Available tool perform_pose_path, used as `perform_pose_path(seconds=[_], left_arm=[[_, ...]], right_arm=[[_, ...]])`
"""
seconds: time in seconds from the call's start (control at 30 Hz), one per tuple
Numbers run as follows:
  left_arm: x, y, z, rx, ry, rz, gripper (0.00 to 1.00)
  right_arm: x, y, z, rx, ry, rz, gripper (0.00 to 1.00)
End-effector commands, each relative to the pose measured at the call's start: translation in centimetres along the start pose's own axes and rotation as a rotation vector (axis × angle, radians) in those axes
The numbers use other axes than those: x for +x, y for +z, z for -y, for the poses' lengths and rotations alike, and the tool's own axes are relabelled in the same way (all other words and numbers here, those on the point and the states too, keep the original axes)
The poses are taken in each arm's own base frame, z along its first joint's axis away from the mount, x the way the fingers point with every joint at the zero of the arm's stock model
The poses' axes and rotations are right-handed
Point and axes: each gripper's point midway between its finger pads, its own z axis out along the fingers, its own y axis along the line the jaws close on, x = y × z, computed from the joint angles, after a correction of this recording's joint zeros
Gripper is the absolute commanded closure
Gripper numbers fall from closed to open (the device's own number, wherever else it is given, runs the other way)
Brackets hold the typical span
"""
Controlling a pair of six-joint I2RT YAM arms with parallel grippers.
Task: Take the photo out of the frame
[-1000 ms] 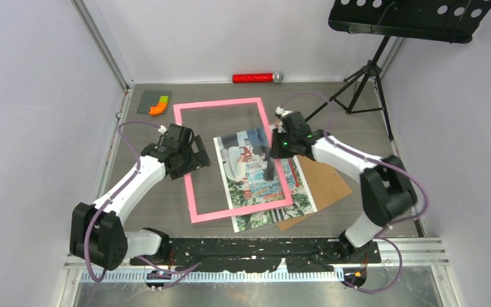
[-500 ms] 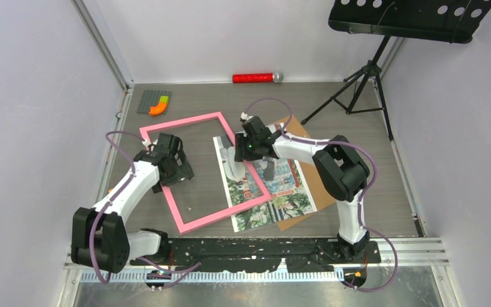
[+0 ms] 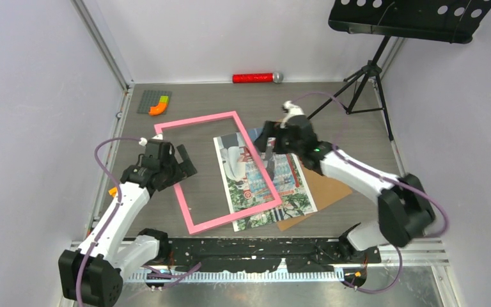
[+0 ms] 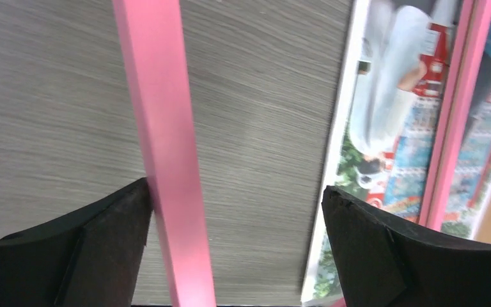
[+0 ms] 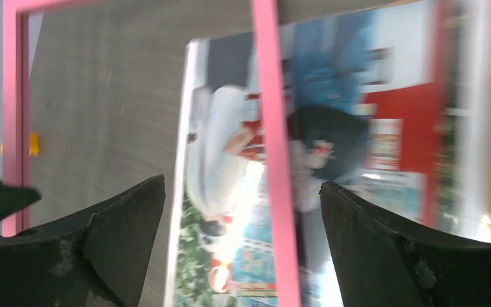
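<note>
The pink frame [image 3: 170,171] lies tilted on the table, its right rail crossing the photo [image 3: 292,183]. The colourful photo rests flat, partly inside the frame opening and partly beyond it. My left gripper [image 3: 185,162] is open over the frame's left rail [image 4: 166,160], which runs between its fingers, close to the left one. My right gripper [image 3: 263,141] is open above the right rail [image 5: 272,160] and the photo [image 5: 351,128], holding nothing.
A brown backing board [image 3: 326,185] lies under the photo's right side. At the back sit a red cylinder [image 3: 253,78] and a grey baseplate with bricks [image 3: 155,101]. A music stand's tripod [image 3: 361,86] stands at the back right.
My right gripper has opened and drawn back to the right. The frame has swung to a tilted lie. My left arm has moved left and nearer.
</note>
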Motion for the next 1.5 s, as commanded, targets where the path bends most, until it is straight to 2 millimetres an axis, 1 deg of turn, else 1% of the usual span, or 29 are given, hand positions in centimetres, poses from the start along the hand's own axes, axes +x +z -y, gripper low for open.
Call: perform_pose_path(seconds=[0.0, 0.03, 0.07, 0.1, 0.13, 0.17, 0.2, 0.23, 0.27, 0.3, 0.33, 0.4, 0.5, 0.53, 0.57, 0.6, 0.7, 0.87, 0.97, 1.03, 1.1, 1.13, 1.17, 1.2, 1.23, 1.3, 1.4, 1.43, 1.47], left_arm=[[-0.5, -1.2, 4.6, 0.247, 0.036, 0.015, 0.00], [-0.5, -1.4, 4.9, 0.264, 0.046, 0.018, 0.00], [-0.5, -1.5, 5.2, 0.273, 0.057, 0.021, 0.00], [-0.5, -1.5, 5.6, 0.283, 0.068, 0.024, 0.00], [-0.4, -1.6, 6.0, 0.294, 0.078, 0.024, 0.00], [-0.4, -1.6, 6.5, 0.310, 0.087, 0.025, 0.00], [-0.3, -1.6, 7.2, 0.329, 0.101, 0.021, 0.00], [-0.2, -1.5, 8.0, 0.349, 0.112, 0.014, 0.00], [0.2, -1.4, 8.9, 0.368, 0.125, -0.001, 0.00], [0.5, -1.2, 10.0, 0.396, 0.141, -0.013, 0.00], [1.1, -1.0, 11.0, 0.416, 0.158, -0.036, 0.00], [2.2, -0.5, 12.9, 0.447, 0.192, -0.088, 0.00], [4.3, 0.5, 14.9, 0.464, 0.239, -0.177, 0.00], [4.8, 0.8, 15.2, 0.459, 0.250, -0.195, 0.00], [5.3, 1.2, 15.3, 0.452, 0.257, -0.213, 0.00], [5.6, 1.4, 15.6, 0.453, 0.262, -0.221, 0.00], [6.4, 1.8, 15.7, 0.456, 0.270, -0.238, 0.00], [7.0, 2.8, 14.8, 0.424, 0.272, -0.242, 0.00], [7.5, 4.2, 14.0, 0.379, 0.268, -0.247, 0.00], [7.7, 4.8, 13.5, 0.354, 0.268, -0.249, 0.00], [7.9, 4.9, 13.2, 0.347, 0.272, -0.252, 0.00], [7.9, 4.9, 13.2, 0.341, 0.275, -0.253, 0.00], [7.8, 4.9, 13.1, 0.334, 0.277, -0.250, 0.00], [7.7, 4.9, 13.0, 0.329, 0.279, -0.248, 0.00], [7.7, 4.9, 12.9, 0.323, 0.281, -0.249, 0.00], [7.6, 4.9, 13.0, 0.325, 0.282, -0.250, 0.00], [7.9, 4.9, 13.0, 0.326, 0.283, -0.260, 0.00], [7.9, 4.9, 12.9, 0.320, 0.282, -0.264, 0.00], [7.9, 4.9, 12.8, 0.315, 0.282, -0.265, 0.00]], right_arm=[[-3.2, -5.6, 5.6, 0.185, 0.008, 0.239, 0.05], [-1.6, -6.3, 7.7, 0.250, -0.010, 0.237, 0.05], [-3.0, -8.7, 8.7, 0.309, 0.006, 0.330, 0.05], [-1.6, -9.4, 10.3, 0.351, 0.045, 0.336, 0.05], [-2.7, -11.3, 11.1, 0.366, 0.088, 0.406, 0.05], [-1.2, -11.3, 11.4, 0.335, 0.103, 0.374, 0.05], [-1.4, -12.3, 11.8, 0.323, 0.112, 0.385, 0.05], [-0.3, -12.3, 11.8, 0.298, 0.116, 0.344, 0.05], [1.0, -12.7, 12.3, 0.316, 0.123, 0.297, 0.04], [1.6, -12.7, 12.2, 0.312, 0.121, 0.264, 0.05], [3.2, -12.8, 12.9, 0.342, 0.125, 0.201, 0.05], [5.2, -12.7, 13.8, 0.385, 0.138, 0.123, 0.04], [8.2, -12.1, 15.1, 0.435, 0.199, -0.001, 0.05], [9.1, -11.9, 15.0, 0.425, 0.224, -0.041, 0.05], [10.1, -11.6, 15.3, 0.439, 0.241, -0.084, 0.04], [10.7, -11.4, 15.2, 0.430, 0.262, -0.109, 0.05], [12.6, -11.3, 15.8, 0.461, 0.301, -0.174, 0.04], [15.1, -11.8, 16.4, 0.499, 0.325, -0.263, 0.04], [16.5, -12.0, 16.7, 0.516, 0.341, -0.301, 0.03], [16.9, -11.9, 16.4, 0.493, 0.344, -0.321, 0.03], [16.9, -11.6, 15.3, 0.424, 0.345, -0.337, 0.01], [16.4, -11.3, 14.6, 0.382, 0.334, -0.326, 0.00], [16.3, -11.1, 13.3, 0.308, 0.341, -0.343, 0.01], [15.6, -10.9, 12.5, 0.255, 0.328, -0.325, 0.03], [15.5, -10.9, 11.3, 0.191, 0.333, -0.335, 0.04], [14.6, -10.9, 9.9, 0.114, 0.327, -0.316, 0.05], [13.9, -10.6, 8.6, 0.036, 0.322, -0.294, 0.06], [14.1, -10.6, 8.2, 0.006, 0.328, -0.310, 0.06], [13.9, -10.4, 7.8, -0.016, 0.328, -0.304, 0.06]])
